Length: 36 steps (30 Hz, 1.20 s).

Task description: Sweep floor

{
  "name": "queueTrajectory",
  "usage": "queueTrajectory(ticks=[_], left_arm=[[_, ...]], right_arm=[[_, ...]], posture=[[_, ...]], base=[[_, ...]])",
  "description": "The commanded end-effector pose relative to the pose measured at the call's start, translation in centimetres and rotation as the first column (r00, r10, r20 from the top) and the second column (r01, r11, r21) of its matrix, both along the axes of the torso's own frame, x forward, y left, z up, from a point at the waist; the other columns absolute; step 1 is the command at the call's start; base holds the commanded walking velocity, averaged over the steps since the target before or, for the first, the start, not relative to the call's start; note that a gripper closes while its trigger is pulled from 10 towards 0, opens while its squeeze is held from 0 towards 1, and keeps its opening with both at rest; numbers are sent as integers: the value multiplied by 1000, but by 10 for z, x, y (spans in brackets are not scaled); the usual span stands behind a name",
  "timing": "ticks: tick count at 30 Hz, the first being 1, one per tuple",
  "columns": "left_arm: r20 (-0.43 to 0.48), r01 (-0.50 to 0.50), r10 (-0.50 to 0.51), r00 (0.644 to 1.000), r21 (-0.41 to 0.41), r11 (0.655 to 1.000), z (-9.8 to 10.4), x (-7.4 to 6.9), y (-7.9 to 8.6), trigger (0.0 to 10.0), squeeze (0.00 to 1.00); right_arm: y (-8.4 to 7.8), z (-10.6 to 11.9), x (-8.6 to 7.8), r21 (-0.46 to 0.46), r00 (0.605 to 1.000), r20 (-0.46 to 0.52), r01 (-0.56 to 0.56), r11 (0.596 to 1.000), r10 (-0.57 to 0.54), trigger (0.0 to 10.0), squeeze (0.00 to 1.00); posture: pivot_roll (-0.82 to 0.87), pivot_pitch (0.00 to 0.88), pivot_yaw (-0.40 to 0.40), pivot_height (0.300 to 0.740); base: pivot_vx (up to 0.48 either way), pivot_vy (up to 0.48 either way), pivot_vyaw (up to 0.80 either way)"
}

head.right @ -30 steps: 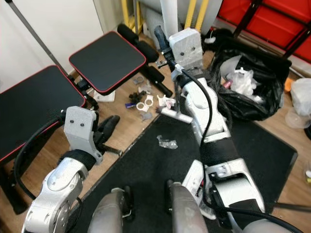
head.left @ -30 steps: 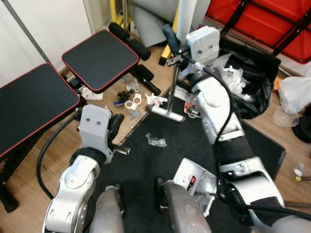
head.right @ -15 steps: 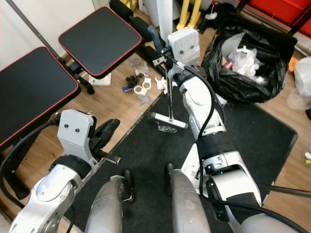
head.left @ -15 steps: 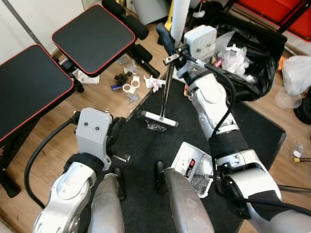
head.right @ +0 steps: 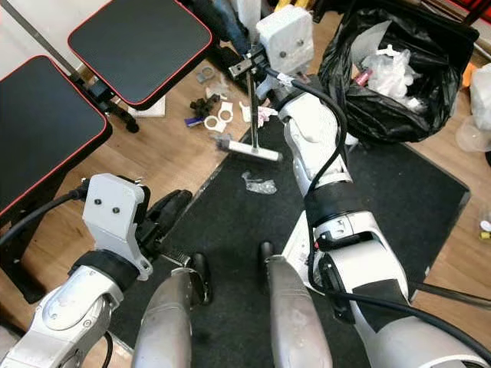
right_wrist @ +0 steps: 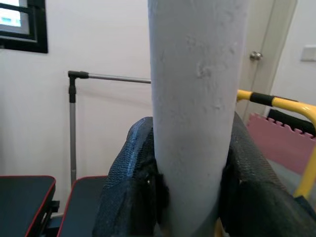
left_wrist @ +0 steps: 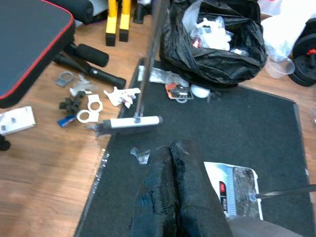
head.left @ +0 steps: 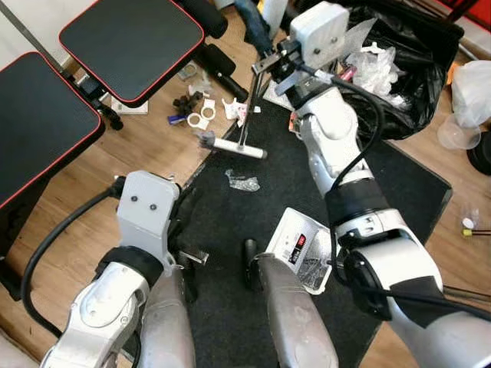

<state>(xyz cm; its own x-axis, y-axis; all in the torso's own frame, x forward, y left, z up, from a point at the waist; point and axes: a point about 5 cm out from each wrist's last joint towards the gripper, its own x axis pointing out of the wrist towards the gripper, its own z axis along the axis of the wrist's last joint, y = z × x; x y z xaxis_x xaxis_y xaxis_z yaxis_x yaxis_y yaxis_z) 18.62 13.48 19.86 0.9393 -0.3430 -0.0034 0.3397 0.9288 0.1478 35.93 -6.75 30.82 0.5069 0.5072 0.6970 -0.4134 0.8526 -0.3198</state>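
Black mat [head.left: 399, 192] edge carries my broom [head.left: 239, 148] head, long axis across it, litter [head.left: 201, 115] just beyond; right gripper [head.left: 278, 65] clamps the handle, left gripper [left_wrist: 174, 192] hangs pressed together.

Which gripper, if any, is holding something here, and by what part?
The right gripper is clamped on the broom by the upper end of its pale handle. The left gripper is shut and holds nothing.

Head eyes look steeply down; left wrist shares their black mat [left_wrist: 237, 128]
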Motion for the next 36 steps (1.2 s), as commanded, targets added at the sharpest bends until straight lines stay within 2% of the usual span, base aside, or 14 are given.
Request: queueTrajectory(ticks=[1,2,6,9,11,13,14,18,22,24,30,36], left_arm=[[-32,56,-56,998,1,998,-2,-7,-5,10000,0],[-32,56,-56,998,1,998,-2,-7,-5,10000,0],[-35,60,-60,998,-2,998,1,-7,-7,10000,0],[-36,58,-58,998,-3,998,1,-8,-7,10000,0],[-38,54,-55,998,-3,999,2,-8,-7,10000,0],[-39,54,-54,998,-3,999,2,-9,-7,10000,0],[-41,53,-53,998,-4,999,1,-8,-7,10000,0],[-43,52,-53,998,-4,999,0,-7,-7,10000,0],[-46,52,-52,998,-3,999,0,-6,-7,10000,0],[-48,50,-50,998,-2,999,-1,-4,-8,10000,0],[-49,50,-50,998,1,999,-1,-2,-8,10000,0],[-49,51,-51,998,2,999,-2,-1,-9,10000,0]], right_arm=[[12,-2,-7,-9,996,47,-70,998,70,10000,0],[12,-2,-7,-9,996,47,-70,998,70,10000,0],[26,-36,-10,-124,983,-46,-180,976,176,10000,0],[24,-42,-9,-176,978,-78,-206,963,195,10000,0],[19,-40,-9,-227,973,-82,-229,947,216,10000,0],[17,-39,-10,-239,972,-82,-235,942,222,10000,0],[11,-31,-8,-274,969,-89,-247,929,232,10000,0],[3,-21,-8,-321,958,-121,-284,903,259,10000,0],[-3,-13,-9,-342,949,-143,-315,886,282,10000,0],[-10,-4,-12,-353,930,-191,-364,862,314,10000,0],[-17,0,-21,-374,894,-282,-438,818,349,10000,0],[-23,-2,-24,-377,878,-349,-452,808,328,10000,0]], posture=[[-102,532,-163,740],[-102,532,-163,740],[-105,540,-177,740],[-110,543,-183,740],[-110,543,-183,740],[-110,543,-183,740],[-126,539,-186,740],[-138,531,-189,740],[-141,529,-189,740],[-146,523,-189,740],[-148,517,-188,740],[-149,511,-185,740]], base=[[0,0,0],[0,0,0],[0,0,0],[0,0,0],[0,0,0],[0,0,0],[0,0,0],[0,0,0],[0,0,0],[0,0,0],[0,0,0],[0,0,0]])
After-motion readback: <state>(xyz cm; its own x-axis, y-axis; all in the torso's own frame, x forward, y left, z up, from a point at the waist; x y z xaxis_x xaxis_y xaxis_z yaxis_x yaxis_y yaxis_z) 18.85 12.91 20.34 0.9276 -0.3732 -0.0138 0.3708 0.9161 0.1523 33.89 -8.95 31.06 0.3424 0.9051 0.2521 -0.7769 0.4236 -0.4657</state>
